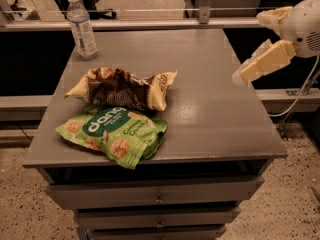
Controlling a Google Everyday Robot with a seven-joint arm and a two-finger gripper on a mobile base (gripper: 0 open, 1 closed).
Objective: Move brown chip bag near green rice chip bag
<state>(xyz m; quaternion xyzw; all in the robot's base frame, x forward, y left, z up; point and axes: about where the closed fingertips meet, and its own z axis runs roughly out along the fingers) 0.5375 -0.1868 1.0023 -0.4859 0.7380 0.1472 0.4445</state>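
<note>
The brown chip bag [122, 88] lies on the grey table top [215, 114], left of centre, crinkled, with cream ends. The green rice chip bag [115, 133] lies just in front of it at the front left; their edges touch or nearly touch. My gripper [250, 46] is raised above the table's right edge, well to the right of both bags. Its cream fingers [265, 61] are spread apart and hold nothing.
A clear water bottle [81, 28] stands upright at the back left corner of the table. Drawers [157, 196] sit below the table top. A rail and a dark counter run behind the table. A cable hangs at the right.
</note>
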